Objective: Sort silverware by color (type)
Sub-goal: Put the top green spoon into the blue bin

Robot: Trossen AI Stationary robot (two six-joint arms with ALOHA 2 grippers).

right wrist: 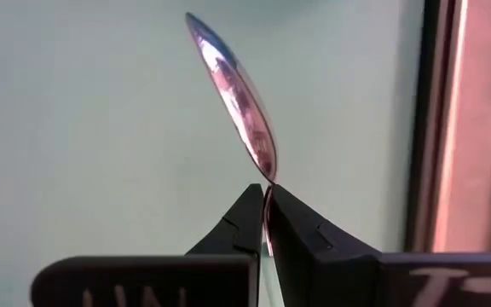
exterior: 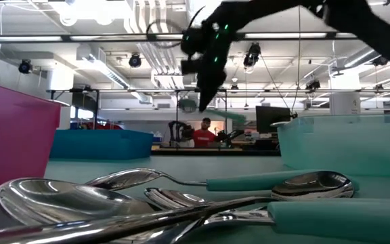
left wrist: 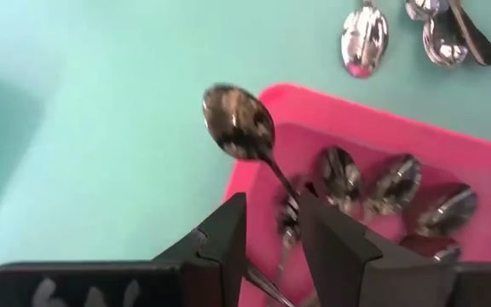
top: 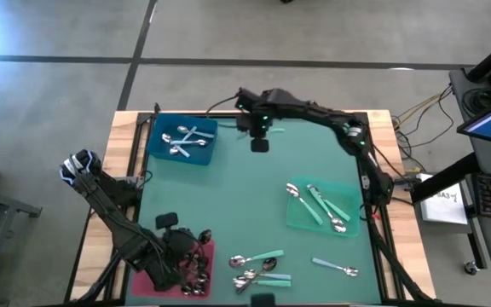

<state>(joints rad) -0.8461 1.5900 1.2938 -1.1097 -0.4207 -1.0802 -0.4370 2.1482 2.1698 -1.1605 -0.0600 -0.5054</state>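
My right gripper (right wrist: 267, 194) hangs above the far middle of the table (top: 260, 141), right of the blue tray (top: 181, 141), and is shut on a spoon whose shiny bowl (right wrist: 237, 94) I see edge-on. My left gripper (left wrist: 273, 213) is open over the pink tray (left wrist: 373, 136) at the near left corner (top: 184, 256). Its fingers stand on either side of a silver spoon's handle (left wrist: 286, 213). That spoon's bowl (left wrist: 239, 124) reaches out over the tray's rim. Several more spoons (left wrist: 399, 183) lie in the pink tray. Light-blue-handled spoons lie in the blue tray, mint-handled ones (top: 322, 205) in the green tray. My right gripper pinches the spoon between its two fingertips at the neck just behind the bowl (right wrist: 270, 181). The spoon is lifted clear of the table and its bowl juts out past the fingertips. Its mint handle shows beyond the fingers.
A loose heap of mint-handled and silver spoons (top: 258, 269) lies at the near middle, with one mint-handled spoon (top: 335, 269) to its right. The table's wooden frame (top: 126, 128) and black rails run round the green mat. People show in the room far behind (exterior: 205, 132).
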